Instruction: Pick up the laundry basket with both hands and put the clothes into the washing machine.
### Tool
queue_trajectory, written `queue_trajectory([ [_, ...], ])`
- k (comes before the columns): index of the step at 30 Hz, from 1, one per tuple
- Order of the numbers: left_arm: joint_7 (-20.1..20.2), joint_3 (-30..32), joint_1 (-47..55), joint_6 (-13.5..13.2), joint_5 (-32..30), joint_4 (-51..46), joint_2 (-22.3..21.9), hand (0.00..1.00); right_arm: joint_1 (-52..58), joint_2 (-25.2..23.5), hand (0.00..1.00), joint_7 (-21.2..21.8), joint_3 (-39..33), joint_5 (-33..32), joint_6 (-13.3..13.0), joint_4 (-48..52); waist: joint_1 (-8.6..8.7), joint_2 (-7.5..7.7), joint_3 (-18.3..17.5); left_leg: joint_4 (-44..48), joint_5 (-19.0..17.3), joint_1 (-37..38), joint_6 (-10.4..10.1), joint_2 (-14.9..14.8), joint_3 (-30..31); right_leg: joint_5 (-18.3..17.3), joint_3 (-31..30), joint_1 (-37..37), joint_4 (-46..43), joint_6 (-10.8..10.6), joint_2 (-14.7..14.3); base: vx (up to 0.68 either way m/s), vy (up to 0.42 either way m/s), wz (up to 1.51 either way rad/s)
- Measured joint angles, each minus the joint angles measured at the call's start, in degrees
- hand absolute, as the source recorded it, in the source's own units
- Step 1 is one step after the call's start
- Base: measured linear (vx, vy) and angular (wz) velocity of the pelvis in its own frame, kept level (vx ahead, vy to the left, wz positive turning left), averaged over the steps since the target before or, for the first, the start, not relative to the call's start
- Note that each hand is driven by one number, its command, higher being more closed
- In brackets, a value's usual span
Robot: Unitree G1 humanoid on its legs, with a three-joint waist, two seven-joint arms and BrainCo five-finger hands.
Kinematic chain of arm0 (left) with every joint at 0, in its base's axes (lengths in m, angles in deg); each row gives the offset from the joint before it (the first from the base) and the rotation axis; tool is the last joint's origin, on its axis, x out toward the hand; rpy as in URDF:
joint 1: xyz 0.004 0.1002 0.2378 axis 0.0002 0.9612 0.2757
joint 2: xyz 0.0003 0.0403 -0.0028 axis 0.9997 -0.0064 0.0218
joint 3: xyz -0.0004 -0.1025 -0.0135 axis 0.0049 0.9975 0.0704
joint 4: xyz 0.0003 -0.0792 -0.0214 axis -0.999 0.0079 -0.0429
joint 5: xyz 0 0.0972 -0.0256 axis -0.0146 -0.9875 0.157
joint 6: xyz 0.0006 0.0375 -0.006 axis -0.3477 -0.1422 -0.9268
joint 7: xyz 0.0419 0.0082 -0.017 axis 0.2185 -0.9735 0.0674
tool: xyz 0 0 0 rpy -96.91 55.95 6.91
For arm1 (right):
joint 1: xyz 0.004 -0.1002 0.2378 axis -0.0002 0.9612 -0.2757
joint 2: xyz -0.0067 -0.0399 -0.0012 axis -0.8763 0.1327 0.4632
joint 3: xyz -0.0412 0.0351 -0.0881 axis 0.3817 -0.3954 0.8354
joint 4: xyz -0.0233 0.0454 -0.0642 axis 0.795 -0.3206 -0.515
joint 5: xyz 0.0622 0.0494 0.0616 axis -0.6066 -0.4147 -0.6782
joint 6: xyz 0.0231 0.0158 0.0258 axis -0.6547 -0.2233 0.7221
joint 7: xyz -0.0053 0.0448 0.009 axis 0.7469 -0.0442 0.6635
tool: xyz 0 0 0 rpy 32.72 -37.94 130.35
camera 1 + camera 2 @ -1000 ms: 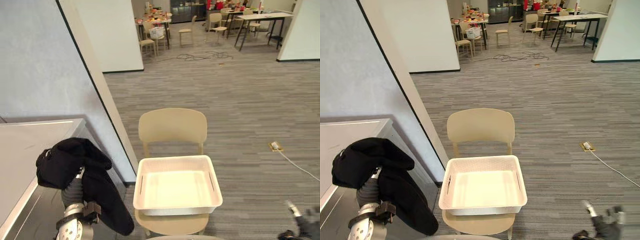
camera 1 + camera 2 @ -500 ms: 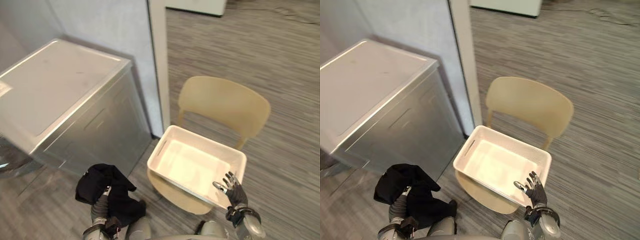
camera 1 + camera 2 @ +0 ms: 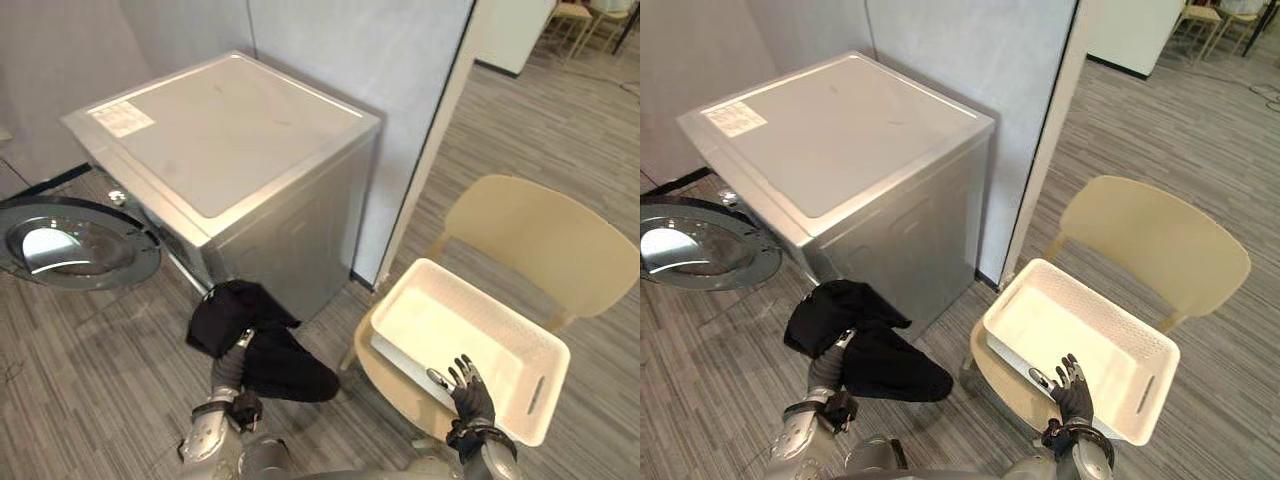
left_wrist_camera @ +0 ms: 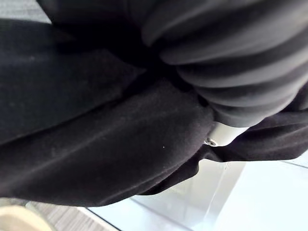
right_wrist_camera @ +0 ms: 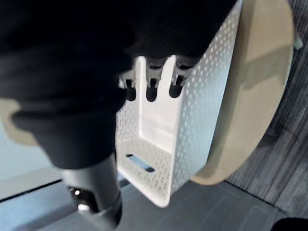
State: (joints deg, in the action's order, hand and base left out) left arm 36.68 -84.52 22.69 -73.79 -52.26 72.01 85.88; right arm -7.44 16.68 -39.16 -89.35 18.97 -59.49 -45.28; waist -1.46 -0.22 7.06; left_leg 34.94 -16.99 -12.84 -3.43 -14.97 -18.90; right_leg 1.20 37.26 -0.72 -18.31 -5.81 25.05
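1. Left eye view, layout: the washing machine (image 3: 230,130) stands against the wall with its round door (image 3: 75,245) swung open over the floor (image 3: 60,380). Just beside the machine, a chair (image 3: 540,240) carries the white basket (image 3: 445,325) on its seat.
2. Clothes: one black garment (image 3: 250,335) hangs draped over the left robot hand (image 3: 229,372), low and close to the near corner of the machine. The basket itself is empty.
3. Left robot hand: the cloth partly covers it in the head views and in the left wrist view. The hand clasps the garment.
4. Right robot hand (image 3: 468,385): spread wide and holding nothing, it hovers at the near rim of the basket. Contact with the rim cannot be confirmed.
5. Step in hand, as judged: the garment is being taken to the drum, and the basket no longer needs attention.
6. Doing it well:
   - The drum opening is hidden below the top edge of the machine, so the left arm should probably travel towards the open door before reaching in.
   - The hanging folds look loose and may catch on the door or trail on the floor. Keeping the bundle raised and pushing it well inside before letting go seems wise.
   - The right robot hand is best kept clear of the basket, so that the basket is not nudged off the seat.
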Motion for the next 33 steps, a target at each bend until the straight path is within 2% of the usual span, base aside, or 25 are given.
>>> queue_trajectory([
  [2, -0.06, 1.75, 0.07, 0.01, -0.03, 0.01, 0.47, 1.0, -1.87, 0.33, 0.0, -0.16, -0.24, 0.18, 0.08, -2.8, -0.97, 0.32, 0.13, 0.28, -0.89, -1.14, 1.24, 1.43, 0.41, 2.28, -0.16, -0.25, 0.61, 2.2, 0.86, -0.11, 0.202, 0.29],
  [4, -0.2, 2.78, 0.16, 0.03, -0.12, 0.21, 0.25, 1.0, -2.4, 0.39, 0.0, -1.27, -1.14, 0.71, 0.41, -4.82, -0.9, -0.19, 0.46, 0.06, -2.12, -1.13, 2.2, 3.61, 3.28, 5.41, -3.29, -0.99, -1.09, 6.58, 1.56, -0.08, 0.148, 0.78],
  [5, -0.71, 2.76, 0.24, 0.04, -0.13, 0.65, -0.19, 1.0, -2.19, 0.83, 0.0, -1.89, -2.07, 0.71, 0.62, -6.04, -0.63, -0.75, 0.94, -1.11, -2.13, -0.26, 3.03, 5.25, 5.37, 7.23, -11.04, 0.28, -4.78, 9.25, 1.07, -0.03, 0.146, 0.85],
  [6, -1.04, 2.61, 0.17, 0.02, -0.13, 0.98, -0.39, 1.0, -2.2, 0.85, 0.0, -2.08, -2.26, 0.71, 0.8, -6.6, -0.36, -1.17, 0.98, -1.61, -1.9, -0.21, 3.42, 5.65, 6.61, 5.58, -14.81, 1.22, -6.59, 8.4, -0.17, -0.02, 0.133, 1.12],
  [7, -1.46, 3.35, -0.35, 0.0, -0.12, 2.09, -0.33, 1.0, -2.22, 0.85, 0.0, -2.3, -2.45, 0.68, 1.18, -7.25, 0.48, -0.91, 0.84, -3.6, -0.9, -0.16, 5.02, 6.94, 9.69, -0.94, -22.46, 2.38, -10.72, 5.48, -4.66, 0.01, 0.04, 1.07],
  [9, -1.66, 3.63, -1.17, 0.06, -0.12, 5.59, -0.13, 1.0, -2.24, 0.33, 0.0, -2.32, -4.12, 0.48, 1.05, -7.95, 0.87, 0.64, -0.03, -10.02, 1.94, 1.41, 6.54, 9.9, 12.88, -10.12, -31.41, 5.11, -15.01, 2.4, -13.0, 0.09, -0.006, 1.21],
  [10, -1.67, 3.21, -1.29, 0.11, -0.12, 6.87, -0.19, 1.0, -2.38, 0.35, 0.0, -2.44, -4.93, 0.13, 0.96, -8.61, 0.96, 1.11, -0.31, -12.06, 3.17, 1.83, 6.37, 10.86, 13.99, -12.34, -32.51, 5.73, -14.98, 1.81, -15.43, 0.16, -0.073, 1.08],
  [11, -1.65, 2.31, -1.4, 0.18, -0.65, 9.56, -0.47, 1.0, -2.51, 0.41, 0.0, -3.0, -5.76, -0.59, 0.92, -10.36, 0.88, 2.13, -0.81, -14.76, 4.58, 2.58, 6.48, 12.39, 15.08, -15.68, -33.94, 7.28, -14.06, 1.57, -19.85, 0.14, -0.092, 0.76],
  [12, -1.64, 2.14, -1.42, 0.27, -0.98, 10.5, -0.69, 1.0, -2.83, 0.45, 0.0, -3.17, -5.79, -0.81, 0.93, -11.04, 0.97, 2.21, -0.85, -15.04, 4.66, 2.71, 6.53, 12.69, 15.72, -16.49, -34.51, 7.71, -13.39, 1.62, -21.51, 0.11, -0.122, 0.77],
  [14, -1.59, 0.57, -1.46, 0.8, -2.22, 12.59, -1.01, 1.0, -3.0, 0.57, 0.0, -3.25, -5.55, -2.09, 0.91, -13.1, 1.37, 2.18, -0.88, -14.77, 4.77, 2.6, 6.69, 13.56, 18.33, -17.98, -37.54, 9.48, -10.25, 2.52, -27.36, 0.11, -0.131, 0.73],
  [15, -1.43, -1.13, -1.48, 1.23, -2.33, 12.65, -1.05, 1.0, -2.92, 0.94, 0.0, -3.27, -5.39, -2.36, 0.92, -13.69, 2.66, 2.17, -0.92, -13.52, 4.75, 1.72, 6.66, 14.64, 21.21, -18.01, -40.1, 9.98, -7.39, 3.21, -29.63, 0.13, -0.143, 1.36],
  [16, -1.05, -2.79, -1.75, 1.4, -2.6, 12.72, -1.01, 1.0, -2.85, 0.93, 0.0, -3.3, -5.61, -2.95, 0.66, -13.79, 4.76, 2.88, -1.28, -9.68, 3.95, 0.02, 5.57, 16.09, 23.67, -15.5, -39.74, 9.76, -5.04, 7.47, -29.57, 0.17, -0.173, 1.44],
  [17, -1.03, -3.46, -1.94, 1.67, -3.01, 13.11, -1.36, 1.0, -2.82, 0.88, 0.0, -3.3, -5.74, -3.47, 0.52, -14.74, 5.39, 1.77, -1.25, -7.05, 3.11, -0.72, 4.41, 15.7, 24.48, -15.76, -38.08, 9.35, -5.13, 8.64, -29.84, 0.21, -0.156, 1.04],
  [18, -0.98, -5.31, -1.9, 1.77, -3.39, 13.09, -2.63, 1.0, -3.34, 0.99, 0.0, -3.32, -6.43, -4.14, 0.48, -16.17, 4.61, -0.1, -1.17, -4.15, 1.41, -0.76, 3.14, 14.03, 24.47, -15.79, -36.81, 7.23, -4.02, 9.11, -30.98, 0.21, -0.126, 0.34],
  [20, -0.93, -6.07, -2.23, 1.73, -3.38, 12.85, -3.24, 1.0, -3.49, 0.93, 0.0, -3.64, -6.68, -4.32, 0.49, -16.37, 4.08, -1.67, -0.57, 3.24, 0.88, -1.72, 2.01, 12.6, 23.05, -15.72, -36.12, 3.53, -2.41, 9.22, -31.89, 0.27, -0.11, 0.17],
  [21, -0.98, -6.26, -2.06, 1.69, -3.05, 12.16, -3.22, 1.0, -3.44, 0.94, 0.0, -3.56, -7.0, -4.33, 0.25, -16.34, 3.75, -2.51, -0.14, 13.64, 2.98, -4.63, -0.94, 11.31, 22.77, -15.72, -35.78, 0.79, -0.96, 9.23, -32.82, 0.26, -0.094, 0.14],
  [22, -0.97, -6.24, -2.07, 1.6, -2.73, 11.97, -3.21, 1.0, -3.46, 0.94, 0.0, -3.56, -7.22, -4.34, 0.24, -16.35, 3.69, -2.88, 0.08, 17.72, 4.56, -5.7, -2.6, 10.73, 22.62, -15.74, -35.71, -0.26, -0.47, 9.27, -33.09, 0.2, -0.049, -0.05],
  [23, -1.03, -5.9, -2.03, 1.53, -2.11, 11.9, -3.13, 1.0, -3.56, 1.14, 0.0, -3.72, -7.21, -4.33, 0.23, -16.37, 3.21, -2.77, 0.26, 24.54, 6.67, -8.14, -2.98, 9.39, 21.16, -16.31, -36.06, -1.73, -0.16, 10.22, -33.13, 0.18, -0.003, -0.21],
  [24, -1.06, -5.74, -2.01, 1.49, -2.11, 11.9, -2.94, 1.0, -3.75, 1.28, 0.0, -3.91, -7.17, -4.32, 0.22, -16.39, 2.74, -2.89, 0.32, 29.68, 6.47, -10.14, -2.66, 7.81, 19.71, -16.68, -36.69, -2.7, 0.04, 10.8, -33.03, 0.22, 0.021, -0.34],
  [26, -1.03, -4.84, -2.07, 1.46, -2.11, 11.9, -2.9, 1.0, -4.27, 1.63, 0.0, -4.55, -6.93, -4.21, 0.26, -16.38, 1.81, -2.52, 0.36, 31.74, 5.22, -12.66, -0.86, 4.25, 17.4, -16.94, -38.37, -3.76, 0.74, 10.34, -32.03, 0.19, 0.049, -0.44],
  [27, -1.05, -4.4, -2.18, 1.46, -2.11, 11.9, -2.92, 1.0, -4.46, 1.56, 0.0, -4.64, -6.73, -4.2, 0.28, -16.21, 1.63, -1.98, 0.62, 29.74, 4.82, -12.88, -0.33, 2.5, 16.19, -17.25, -38.99, -4.15, 0.9, 9.77, -31.21, 0.2, 0.091, -0.41],
  [29, -1.27, -4.07, -2.23, 1.46, -1.66, 12.09, -3.14, 1.0, -3.79, 1.04, 0.0, -5.05, -6.47, -3.84, 0.37, -14.95, 1.59, -0.14, 0.62, 14.59, 4.91, -11.82, 0.0, -3.24, 13.9, -18.55, -39.76, -4.57, 0.21, 7.49, -28.28, 0.24, 0.135, -0.17],
  [30, -1.31, -4.17, -2.21, 1.46, -1.59, 12.17, -3.3, 1.0, -3.53, 1.01, 0.0, -5.16, -6.51, -3.79, 0.35, -14.89, 1.65, 0.19, 0.43, 8.59, 5.07, -10.76, 0.23, -4.23, 14.02, -19.08, -39.85, -4.56, -0.26, 6.57, -27.4, 0.25, 0.187, 0.04],
  [31, -1.45, -4.52, -2.22, 1.46, -1.42, 12.24, -3.35, 1.0, -2.96, 1.27, 0.0, -5.4, -6.75, -3.74, 0.3, -14.75, 1.75, 0.45, 0.17, -2.82, 5.98, -8.93, 0.65, -5.93, 14.66, -20.19, -39.85, -4.83, -1.03, 4.67, -26.18, 0.29, 0.266, 0.18],
  [33, -1.72, -4.89, -2.22, 1.44, -0.93, 12.24, -3.32, 1.0, -1.92, 1.58, 0.0, -6.09, -8.21, -3.26, -0.19, -14.7, 2.2, -0.02, -1.15, -17.17, 9.87, -8.35, -1.27, -7.1, 17.16, -22.09, -39.72, -5.27, -1.99, 1.36, -24.3, 0.29, 0.302, 0.31],
])
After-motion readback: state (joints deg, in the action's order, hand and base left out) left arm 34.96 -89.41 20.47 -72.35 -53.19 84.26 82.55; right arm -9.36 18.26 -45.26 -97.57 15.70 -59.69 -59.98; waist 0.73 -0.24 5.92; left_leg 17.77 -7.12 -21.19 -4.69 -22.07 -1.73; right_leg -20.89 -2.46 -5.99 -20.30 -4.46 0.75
